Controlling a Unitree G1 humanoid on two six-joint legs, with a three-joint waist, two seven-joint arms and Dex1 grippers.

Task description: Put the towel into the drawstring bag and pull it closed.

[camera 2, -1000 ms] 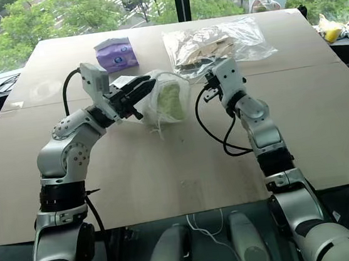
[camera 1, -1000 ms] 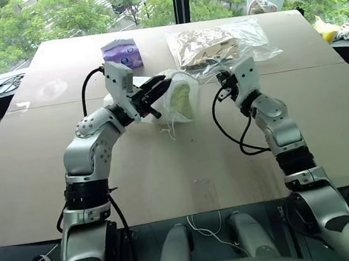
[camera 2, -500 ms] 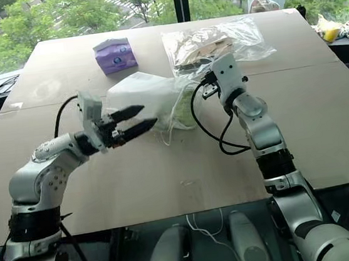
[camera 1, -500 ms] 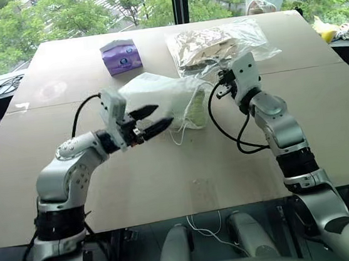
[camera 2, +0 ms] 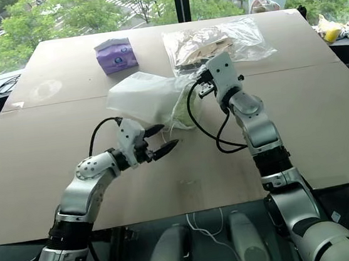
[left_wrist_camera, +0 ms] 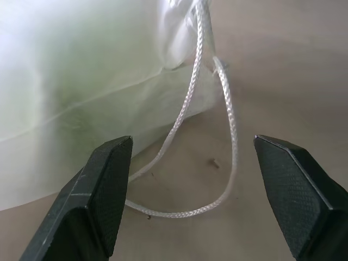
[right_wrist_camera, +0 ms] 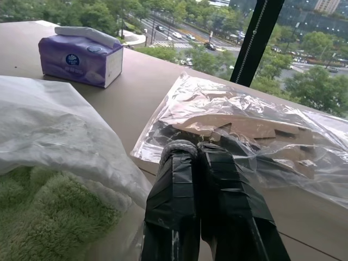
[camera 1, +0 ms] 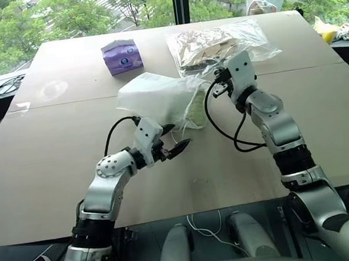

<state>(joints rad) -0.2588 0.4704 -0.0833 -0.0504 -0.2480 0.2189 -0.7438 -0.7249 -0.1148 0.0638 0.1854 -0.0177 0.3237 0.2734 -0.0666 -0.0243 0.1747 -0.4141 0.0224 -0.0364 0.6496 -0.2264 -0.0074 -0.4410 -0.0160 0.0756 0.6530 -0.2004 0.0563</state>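
Observation:
The white drawstring bag [camera 1: 155, 95] lies slumped on its side on the brown table [camera 1: 51, 157]. The light green towel [camera 1: 195, 108] shows through the fabric at the end of the bag nearest my right gripper. My left gripper [camera 1: 176, 138] is open, low over the table just in front of the bag. In the left wrist view a white cord loop [left_wrist_camera: 228, 141] from the bag's mouth lies on the table between its fingers [left_wrist_camera: 103, 185], untouched. My right gripper [camera 1: 219, 86] is shut beside the towel end [right_wrist_camera: 49, 217] of the bag; the bag's cord is pinched in its fingertips.
A purple tissue pack [camera 1: 122, 54] stands at the back of the table. A clear plastic bag [camera 1: 221, 42] with brown contents lies just behind my right gripper. Black cables hang from both wrists. Bare table stretches in front of and to the left of the bag.
My left gripper has let go of the bag, opened, and sunk toward the table's near side. The bag has dropped from its raised position onto the table. The right arm has stayed put.

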